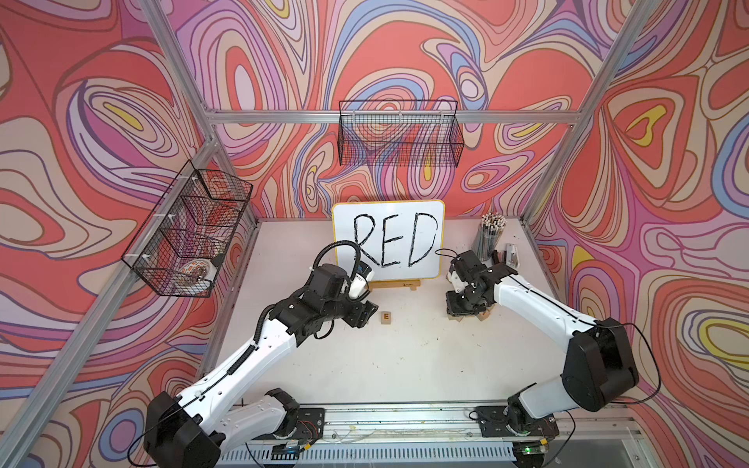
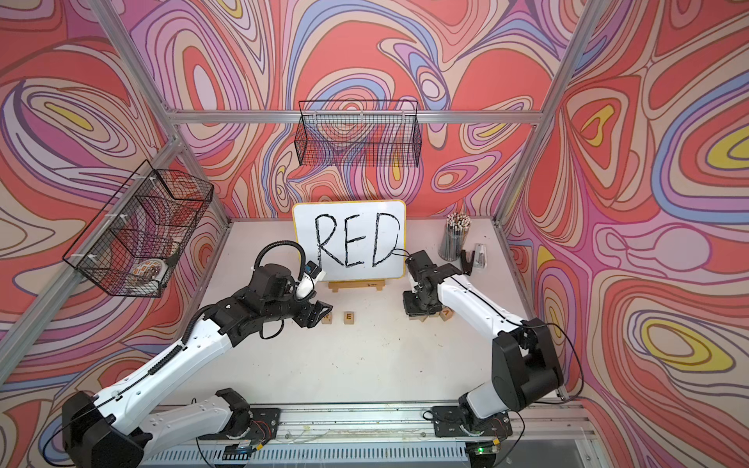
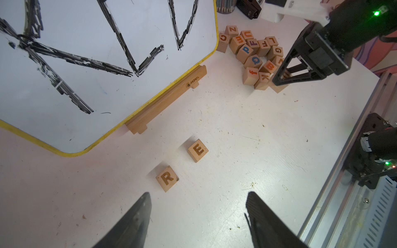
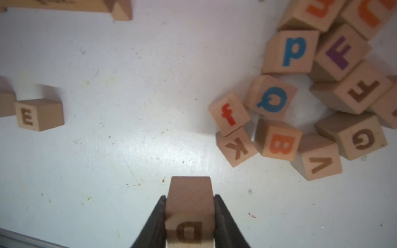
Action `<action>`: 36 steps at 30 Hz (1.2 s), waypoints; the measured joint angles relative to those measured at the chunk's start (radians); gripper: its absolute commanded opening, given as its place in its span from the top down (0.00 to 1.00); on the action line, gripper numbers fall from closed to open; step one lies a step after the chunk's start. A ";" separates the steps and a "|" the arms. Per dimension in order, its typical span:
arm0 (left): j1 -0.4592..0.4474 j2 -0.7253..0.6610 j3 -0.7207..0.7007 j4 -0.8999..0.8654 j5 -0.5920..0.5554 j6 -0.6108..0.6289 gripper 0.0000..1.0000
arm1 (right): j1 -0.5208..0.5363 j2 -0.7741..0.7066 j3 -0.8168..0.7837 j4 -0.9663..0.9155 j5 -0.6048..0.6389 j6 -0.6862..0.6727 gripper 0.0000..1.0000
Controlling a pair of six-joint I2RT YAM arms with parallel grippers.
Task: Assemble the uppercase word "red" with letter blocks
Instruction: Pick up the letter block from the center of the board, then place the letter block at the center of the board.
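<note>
Closest to the lens, your right gripper [image 4: 190, 198] is pinching the D block [image 4: 190, 214] squarely between its two jaws, with the printed D facing the wrist camera. Whether the cube is resting on the tabletop [image 4: 129, 107] or hanging just above it, I am not managing to tell. It is being held just beside the pile of spare letter blocks [image 4: 272, 98]. That pile is crowding the tabletop toward the right edge, short of the far right corner where the pencil cup [image 1: 488, 243] is standing.

Your left gripper [image 3: 197, 194] is hanging with its jaws standing apart and nothing between them. It is close to the R block [image 3: 167, 178], on the side toward the left edge. The R block and the E block [image 3: 197, 150] are lying side by side in front of the white board [image 3: 86, 64], around the middle of the tabletop and toward its far edge. Both are showing their letters upward, sitting a small gap apart and reading in the right order.

You are looking at roughly two thirds done, by my reckoning: R and E are sitting in place, and D is in the grip. What is remaining, I am judging, is carrying the D to the open spot beside the E, on its right-edge side. After that comes setting it down letter up, in line with the others, and letting go.
</note>
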State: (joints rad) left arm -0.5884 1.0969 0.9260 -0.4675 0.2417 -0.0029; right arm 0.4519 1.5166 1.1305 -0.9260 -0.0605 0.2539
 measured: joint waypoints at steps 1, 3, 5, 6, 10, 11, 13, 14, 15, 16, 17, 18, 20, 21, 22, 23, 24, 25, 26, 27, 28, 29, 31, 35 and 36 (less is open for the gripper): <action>0.000 -0.003 0.000 0.000 0.000 0.000 0.27 | 0.026 0.012 0.016 -0.004 0.004 -0.006 0.82; 0.000 -0.009 -0.001 0.000 0.000 0.000 0.27 | 0.069 0.042 0.050 -0.008 0.017 -0.016 0.81; 0.000 -0.013 -0.001 0.000 -0.001 0.000 0.27 | 0.097 0.075 0.082 -0.010 0.028 -0.027 0.82; 0.000 -0.014 -0.001 0.000 -0.002 0.000 0.27 | 0.111 0.093 0.098 -0.011 0.035 -0.032 0.82; 0.000 -0.015 -0.001 0.000 -0.006 0.000 0.27 | 0.150 0.156 0.146 -0.013 0.054 -0.052 0.82; 0.000 -0.015 -0.001 0.000 -0.007 0.000 0.27 | 0.159 0.175 0.157 -0.012 0.058 -0.059 0.82; 0.000 -0.016 -0.001 0.000 -0.008 0.001 0.27 | 0.172 0.208 0.179 -0.017 0.067 -0.072 0.83; 0.000 -0.016 -0.001 0.000 -0.008 0.001 0.27 | 0.178 0.230 0.190 -0.017 0.071 -0.081 0.83; 0.000 -0.016 -0.002 0.000 -0.009 0.002 0.27 | 0.181 0.250 0.201 -0.018 0.074 -0.089 0.83; 0.000 -0.016 -0.002 0.000 -0.009 0.003 0.27 | 0.185 0.269 0.212 -0.018 0.077 -0.096 0.83; 0.000 -0.016 -0.002 0.000 -0.010 0.003 0.27 | 0.186 0.287 0.219 -0.014 0.079 -0.103 0.83; 0.000 -0.016 -0.002 0.000 -0.011 0.003 0.27 | 0.187 0.305 0.224 -0.013 0.081 -0.108 0.83; 0.000 -0.016 -0.002 0.000 -0.012 0.003 0.27 | 0.187 0.332 0.233 -0.011 0.084 -0.113 0.83; 0.000 -0.016 -0.002 0.000 -0.014 0.003 0.27 | 0.187 0.343 0.238 -0.010 0.084 -0.115 0.83; 0.000 -0.016 -0.002 0.000 -0.015 0.003 0.27 | 0.187 0.351 0.243 -0.008 0.084 -0.116 0.83; 0.000 -0.016 -0.002 0.000 -0.015 0.003 0.27 | 0.187 0.359 0.248 -0.004 0.082 -0.119 0.83; 0.000 -0.016 -0.002 0.000 -0.015 0.003 0.27 | 0.187 0.364 0.249 0.001 0.080 -0.124 0.83; 0.000 -0.016 -0.002 0.000 -0.015 0.003 0.27 | 0.188 0.365 0.250 0.003 0.079 -0.128 0.83; 0.000 -0.016 -0.002 0.000 -0.015 0.003 0.27 | 0.189 0.367 0.253 0.004 0.079 -0.134 0.83; 0.000 -0.016 -0.002 0.000 -0.015 0.003 0.27 | 0.190 0.370 0.257 0.004 0.079 -0.138 0.83; 0.000 -0.016 -0.003 0.000 -0.015 0.003 0.27 | 0.190 0.373 0.262 0.004 0.079 -0.142 0.83; 0.000 -0.016 -0.003 0.000 -0.015 0.003 0.27 | 0.191 0.376 0.266 0.007 0.079 -0.151 0.83; 0.000 -0.016 -0.003 0.000 -0.016 0.003 0.27 | 0.191 0.380 0.267 0.013 0.075 -0.166 0.83; 0.000 -0.016 -0.003 0.000 -0.016 0.003 0.27 | 0.193 0.389 0.267 0.016 0.072 -0.202 0.82; 0.000 -0.016 -0.003 0.000 -0.016 0.003 0.27 | 0.193 0.392 0.268 0.016 0.072 -0.209 0.82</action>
State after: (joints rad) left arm -0.5884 1.0805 0.9226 -0.4679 0.2256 0.0006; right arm 0.6449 1.9087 1.3983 -0.9100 0.0113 0.0444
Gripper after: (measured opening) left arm 0.729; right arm 0.333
